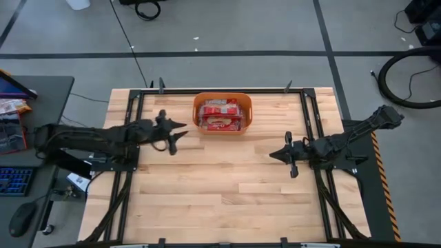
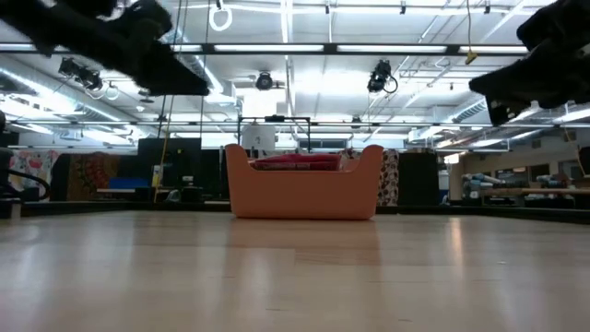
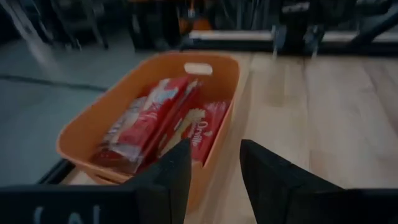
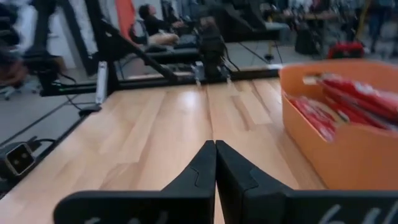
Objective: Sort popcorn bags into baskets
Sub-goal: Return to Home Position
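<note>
Tub: the orange tub (image 1: 222, 96) stands upright at the far middle of the surface (image 1: 227, 200), and there's a handle slot in its end wall.
Contents: red bags (image 3: 158, 118) are packed inside, lying flat and leaning on one another. There are several of them, but the exact count can't be told. In the low view their tops just peek over the rim.
Left end effector: the left end effector (image 1: 178, 136) hovers above the surface just beside the tub's left wall, fingers spread and nothing between them. Its wrist view looks straight into the tub, with the bags close ahead.
Right end effector: the right end effector (image 4: 215, 144) hangs above the surface, well apart from the tub on its right and nearer the front. Its fingers are pressed together and hold nothing.
Bags and end effectors: every bag in view is in the tub, and neither end effector touches one.
</note>
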{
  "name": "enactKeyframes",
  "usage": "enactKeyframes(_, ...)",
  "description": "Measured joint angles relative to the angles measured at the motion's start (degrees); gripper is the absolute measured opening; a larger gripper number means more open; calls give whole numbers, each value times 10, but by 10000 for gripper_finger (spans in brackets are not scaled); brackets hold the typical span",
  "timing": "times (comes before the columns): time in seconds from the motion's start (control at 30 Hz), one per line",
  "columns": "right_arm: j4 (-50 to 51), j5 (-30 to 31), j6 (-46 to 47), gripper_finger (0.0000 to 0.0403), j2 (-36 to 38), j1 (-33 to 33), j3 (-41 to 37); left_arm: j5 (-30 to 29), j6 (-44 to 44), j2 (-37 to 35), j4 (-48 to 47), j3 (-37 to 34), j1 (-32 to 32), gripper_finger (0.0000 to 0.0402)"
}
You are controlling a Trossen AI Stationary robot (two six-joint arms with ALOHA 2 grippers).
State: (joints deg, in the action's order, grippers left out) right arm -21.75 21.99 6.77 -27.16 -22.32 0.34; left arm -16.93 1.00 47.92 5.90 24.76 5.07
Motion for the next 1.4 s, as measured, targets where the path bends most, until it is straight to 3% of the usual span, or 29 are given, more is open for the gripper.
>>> enactKeyframes(0.27, -43, -40, -69, 10, 35, 9, 0, 3, 11, -141, 172, -167, -1, 141)
enactKeyframes(0.43, -41, -40, -75, 10, 52, 11, 0, 3, 8, -208, 178, -210, -2, 141)
enactKeyframes(0.7, -44, -37, -98, 10, 76, 10, 0, 37, 20, -288, 163, -243, -1, 141)
enactKeyframes(0.83, -59, -1, -115, 10, 81, 10, 0, 67, 28, -326, 127, -243, -2, 137)
enactKeyframes(1.17, -59, 24, -115, 12, 81, 10, 0, 157, 82, -447, 52, -243, -2, 88)
enactKeyframes(1.23, -59, 23, -115, 14, 81, 10, 0, 183, 83, -479, 25, -243, -2, 75)
enactKeyframes(1.4, -60, 23, -115, 15, 79, 10, 0, 279, 87, -477, 12, -243, -1, 43)
